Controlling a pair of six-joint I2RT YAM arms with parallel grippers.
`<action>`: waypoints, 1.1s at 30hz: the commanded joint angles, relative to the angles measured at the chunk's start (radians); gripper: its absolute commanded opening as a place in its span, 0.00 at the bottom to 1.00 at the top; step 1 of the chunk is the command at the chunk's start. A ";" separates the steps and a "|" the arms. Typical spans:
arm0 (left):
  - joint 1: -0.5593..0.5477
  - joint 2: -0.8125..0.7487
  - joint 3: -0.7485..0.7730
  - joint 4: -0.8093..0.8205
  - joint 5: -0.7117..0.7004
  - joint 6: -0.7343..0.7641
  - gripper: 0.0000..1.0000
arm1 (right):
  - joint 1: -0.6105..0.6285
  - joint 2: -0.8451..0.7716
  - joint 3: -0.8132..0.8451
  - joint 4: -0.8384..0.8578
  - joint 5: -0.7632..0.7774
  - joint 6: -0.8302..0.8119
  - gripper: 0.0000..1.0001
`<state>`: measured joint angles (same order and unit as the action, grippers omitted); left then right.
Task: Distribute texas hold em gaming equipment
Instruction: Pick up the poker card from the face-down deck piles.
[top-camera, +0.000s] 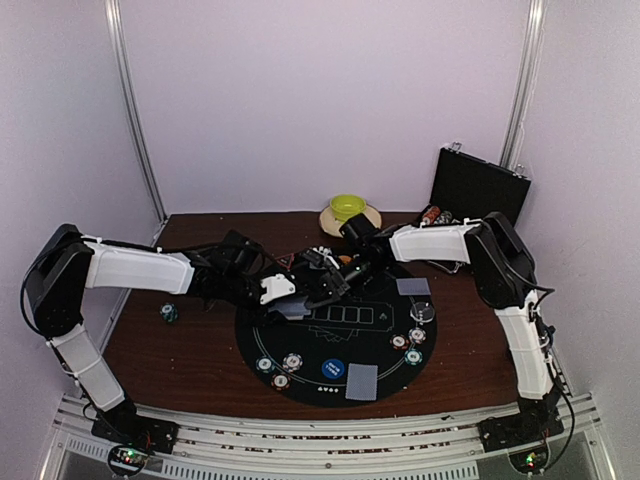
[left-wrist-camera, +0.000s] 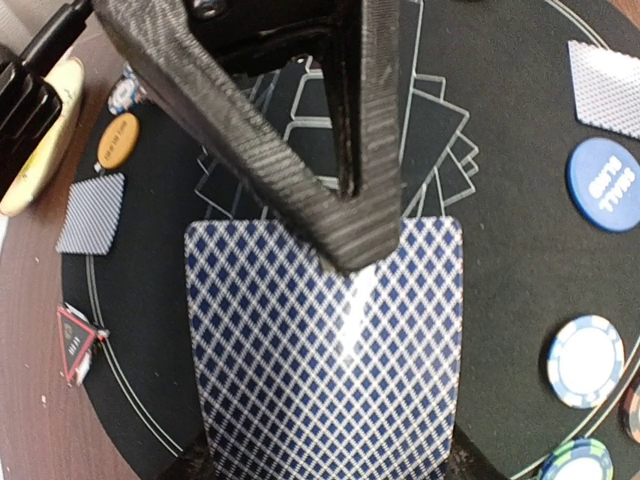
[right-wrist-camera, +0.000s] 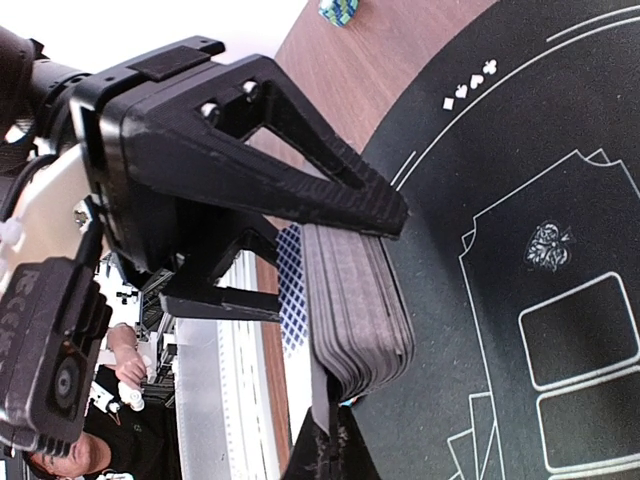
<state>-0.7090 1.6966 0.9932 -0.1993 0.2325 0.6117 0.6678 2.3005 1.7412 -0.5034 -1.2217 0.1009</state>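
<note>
**Jaw state**
- The left gripper (right-wrist-camera: 335, 260) has its jaws part-way open and clamped on the deck of playing cards (left-wrist-camera: 330, 340). One black, ribbed, triangular finger (left-wrist-camera: 350, 200) presses on one side edge of the deck. The other finger bears on the opposite side.
- The right gripper (right-wrist-camera: 325, 448) has its jaws fully closed. A thin dark strip, apparently a single card (right-wrist-camera: 318, 395) seen edge-on, runs from the lower end of the deck into the fingertips.

**Location of the task items**
- The deck is held above the far-left part of the round black mat (top-camera: 305, 340), near its centre.
- One dealt card (top-camera: 362, 380) lies flat at the near edge of the mat. Another dealt card (top-camera: 413, 286) lies at the right edge.
- Poker chips (top-camera: 292, 360) sit in a cluster at the near-left edge. A second chip cluster (top-camera: 412, 345) sits at the right edge.
- The blue disc (left-wrist-camera: 605, 185) lies at the near edge, between the near-left chips and the near card.
- The clear disc (top-camera: 422, 311) lies at the right edge, just nearer than the right card.
- The orange disc (left-wrist-camera: 118, 140) and the red triangle marker (left-wrist-camera: 75, 343) lie at the rim of the mat.
- One stray stack of chips rests on the wooden table (top-camera: 170, 350), left of the mat.

**Materials and shapes**
- The card backs carry a glossy blue-and-white diamond lattice, and the corners are rounded.
- The chips are round with striped edges.
- The mat is matt black with white printed card outlines.
</note>
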 joint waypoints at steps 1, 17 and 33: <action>0.008 -0.002 0.008 0.038 -0.014 0.001 0.51 | -0.023 -0.072 -0.035 0.018 -0.046 -0.009 0.00; 0.009 0.003 0.007 0.042 -0.025 -0.002 0.51 | -0.060 -0.103 -0.074 -0.008 -0.010 -0.065 0.00; 0.009 0.002 0.005 0.044 -0.026 -0.001 0.51 | -0.147 -0.175 -0.039 -0.240 0.067 -0.318 0.00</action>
<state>-0.7059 1.6966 0.9932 -0.1837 0.2039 0.6113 0.5343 2.1780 1.6783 -0.6559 -1.1667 -0.1097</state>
